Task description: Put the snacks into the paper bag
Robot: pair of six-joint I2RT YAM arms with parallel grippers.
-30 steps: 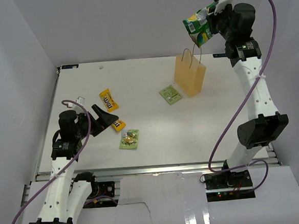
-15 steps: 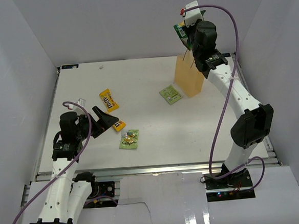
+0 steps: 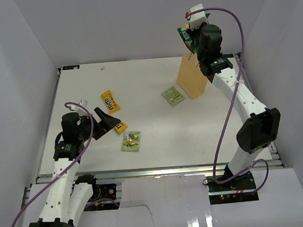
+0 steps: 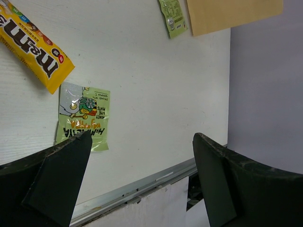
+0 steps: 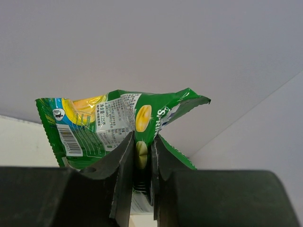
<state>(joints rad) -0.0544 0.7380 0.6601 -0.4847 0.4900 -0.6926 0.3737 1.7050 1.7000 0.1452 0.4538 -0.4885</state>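
Observation:
My right gripper (image 3: 190,39) is shut on the larger green chip bag (image 3: 183,34) and holds it high, just above the upright tan paper bag (image 3: 192,81). In the right wrist view the fingers pinch the chip bag (image 5: 106,125) at its middle. My left gripper (image 3: 109,119) is open and empty, low over the table's left side. One yellow candy pack (image 3: 109,101) lies beyond it; a second (image 3: 121,127) is partly hidden by its fingers. One light-green pack (image 3: 131,141) lies near it, another (image 3: 173,95) lies left of the paper bag.
The left wrist view shows the yellow pack (image 4: 35,47), the near light-green pack (image 4: 84,120), the far one (image 4: 173,18), the paper bag's base (image 4: 232,14) and the table's metal front rail (image 4: 142,182). White walls enclose the table (image 3: 157,126).
My right arm has swung left with the chip bag, from right of the paper bag to above it, and is still moving. The left arm has stayed still.

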